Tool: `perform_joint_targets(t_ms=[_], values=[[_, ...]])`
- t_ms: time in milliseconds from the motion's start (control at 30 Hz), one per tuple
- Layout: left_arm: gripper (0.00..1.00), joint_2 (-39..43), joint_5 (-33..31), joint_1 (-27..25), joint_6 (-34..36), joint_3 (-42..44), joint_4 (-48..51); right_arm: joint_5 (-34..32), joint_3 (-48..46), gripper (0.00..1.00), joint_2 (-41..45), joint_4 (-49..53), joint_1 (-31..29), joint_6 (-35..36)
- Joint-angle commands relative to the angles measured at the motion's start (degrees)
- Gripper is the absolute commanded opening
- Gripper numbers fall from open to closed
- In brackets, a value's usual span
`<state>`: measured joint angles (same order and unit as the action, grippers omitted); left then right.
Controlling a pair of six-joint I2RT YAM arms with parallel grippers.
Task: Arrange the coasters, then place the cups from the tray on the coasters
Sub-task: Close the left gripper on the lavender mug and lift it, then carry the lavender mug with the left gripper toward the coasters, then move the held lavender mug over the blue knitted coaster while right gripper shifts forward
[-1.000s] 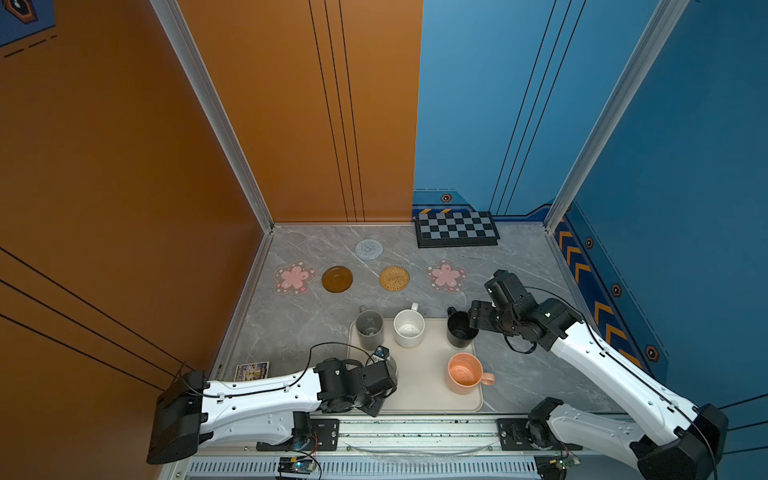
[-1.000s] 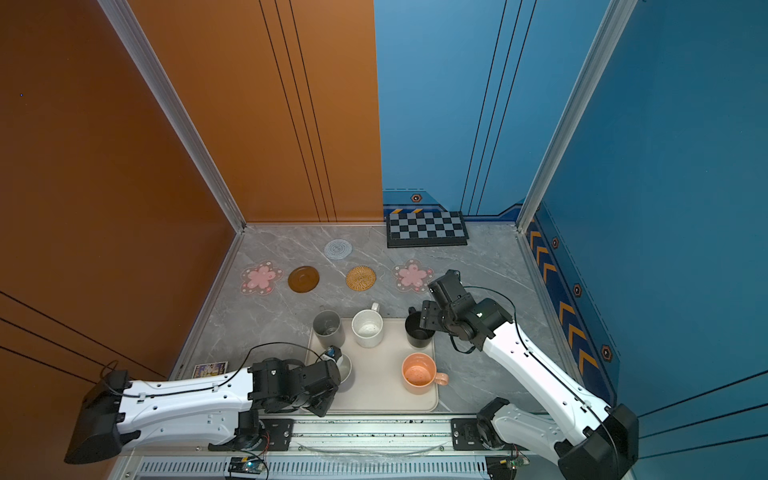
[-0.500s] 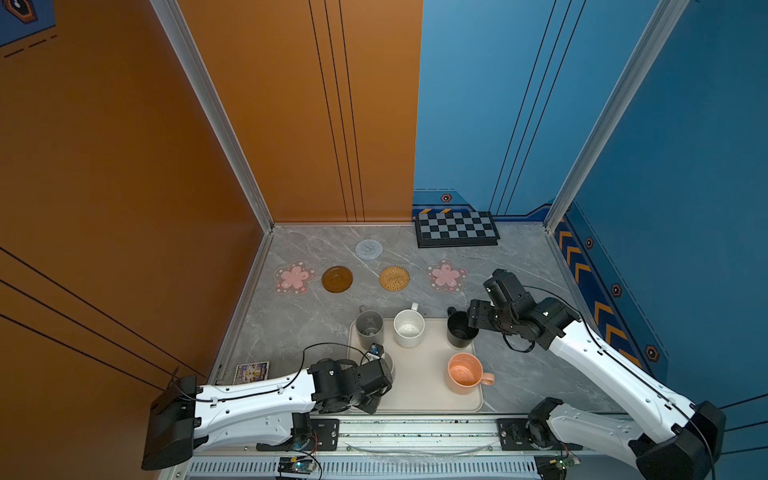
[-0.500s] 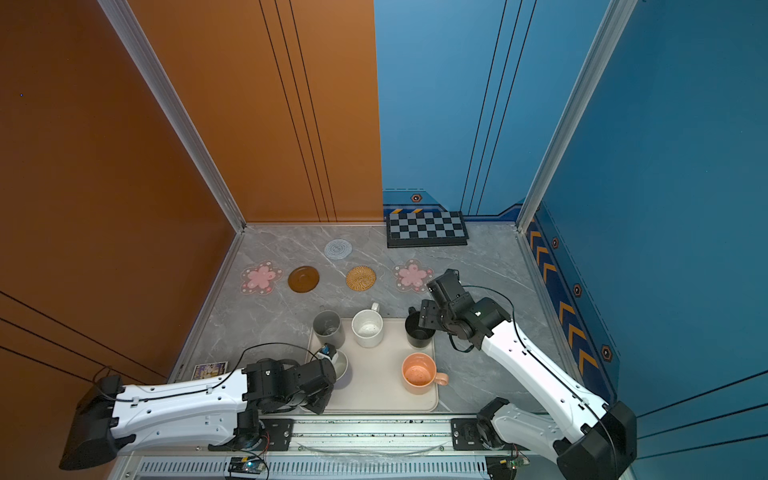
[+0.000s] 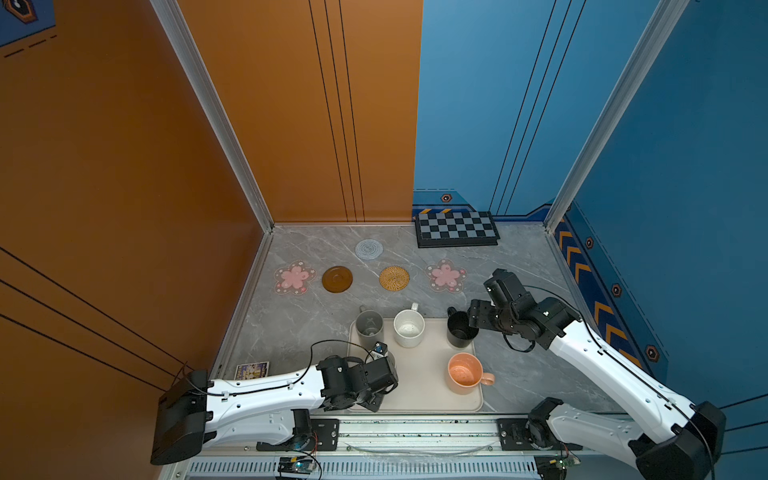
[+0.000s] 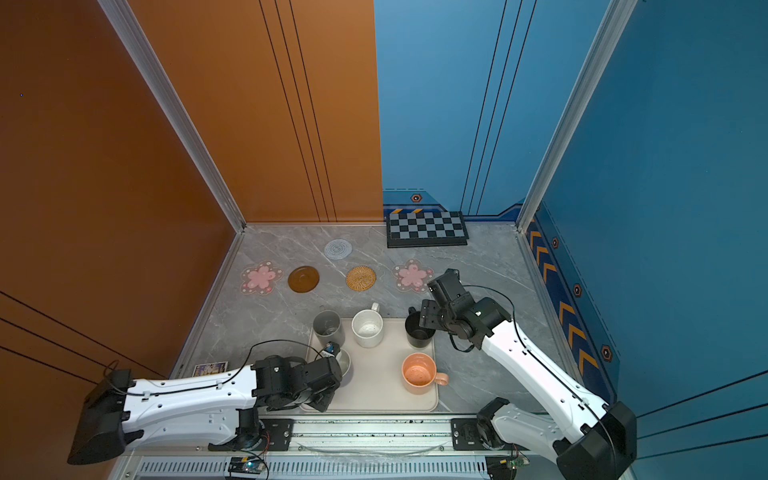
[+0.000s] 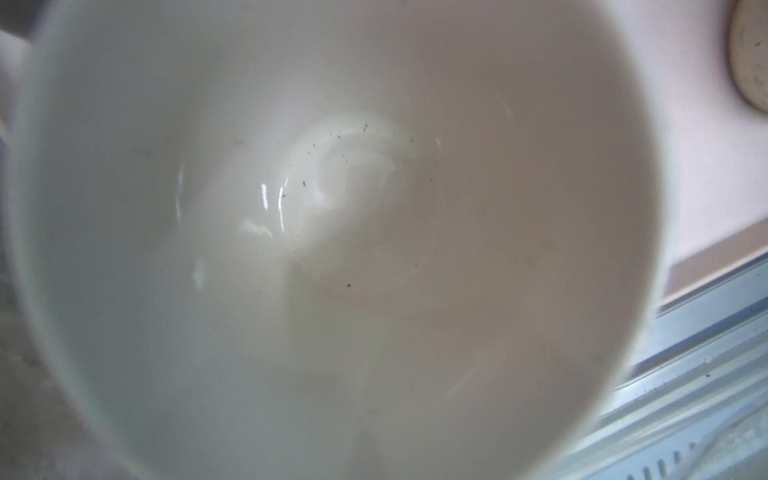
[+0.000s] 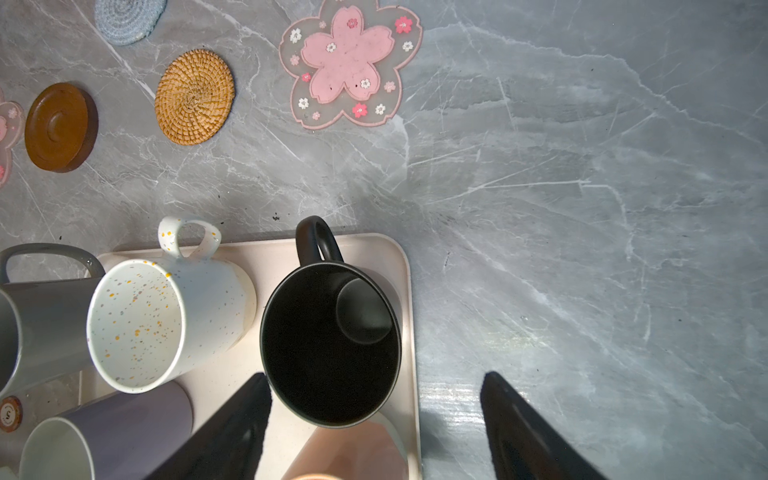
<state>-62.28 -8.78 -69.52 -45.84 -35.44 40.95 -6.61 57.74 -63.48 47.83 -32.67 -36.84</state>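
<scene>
Several coasters lie beyond the tray (image 5: 419, 386): pink flower (image 5: 293, 277), brown disc (image 5: 337, 279), knitted round (image 5: 369, 249), rattan round (image 5: 394, 278), second pink flower (image 5: 445, 276). Grey (image 5: 369, 326), speckled white (image 5: 409, 328), black (image 5: 459, 332) and peach (image 5: 463, 374) cups stand on the tray. My left gripper (image 5: 380, 363) is shut right over the lavender cup (image 6: 345, 365). That cup's white inside (image 7: 353, 208) fills the left wrist view and the fingers are hidden. My right gripper (image 8: 374, 376) is open, with nothing between its fingers, above and beside the black cup.
A black-and-grey chequered board (image 5: 457, 228) lies flat by the back wall. A small picture card (image 5: 252, 370) lies at the front left by the orange wall. A round red-and-white sticker (image 8: 9, 413) sits by the tray. A metal rail (image 5: 415, 428) runs along the front.
My left arm has shifted slightly over the tray's front left corner. The right arm and all cups stand where they were.
</scene>
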Motion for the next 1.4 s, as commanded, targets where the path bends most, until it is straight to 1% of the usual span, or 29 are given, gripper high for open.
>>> perform_joint_targets(t_ms=[0,133,367,567,600,700,967,1100,1267,1367], values=[[0.0,-0.89,-0.13,0.55,2.8,-3.75,1.49,-0.35,-0.56,0.82,0.64,-0.56,0.78,1.51],[0.0,-2.09,0.71,0.09,4.87,-8.68,5.41,0.17,-0.95,0.82,0.64,-0.88,1.5,2.01],[0.0,-3.02,0.27,-0.96,8.39,-18.17,11.99,1.55,-1.04,0.82,0.24,-1.59,2.77,2.66],[0.0,-3.78,0.81,-0.15,12.11,-23.19,14.53,2.15,-0.94,0.82,0.54,-2.56,3.66,3.53],[0.0,-4.11,0.4,0.07,12.34,-25.76,15.53,2.05,-1.03,0.82,0.77,-3.01,3.81,3.61],[0.0,-5.18,0.1,1.05,13.62,-29.27,18.04,2.26,-1.39,0.82,1.47,-4.19,4.08,3.66],[0.0,-8.63,-0.21,6.03,15.28,-38.49,21.45,5.02,-2.58,0.82,5.66,-4.59,4.43,4.35],[0.0,-11.49,-0.13,10.44,17.6,-44.14,24.96,4.92,-3.42,0.82,7.4,-4.3,4.98,4.75],[0.0,-14.71,3.49,17.15,21.12,-49.52,25.97,4.89,-2.19,0.83,8.19,-1.99,5.66,5.46],[0.0,-16.91,5.0,22.03,23.85,-52.89,26.03,4.56,-1.95,0.83,8.64,-1.72,6.44,6.06]])
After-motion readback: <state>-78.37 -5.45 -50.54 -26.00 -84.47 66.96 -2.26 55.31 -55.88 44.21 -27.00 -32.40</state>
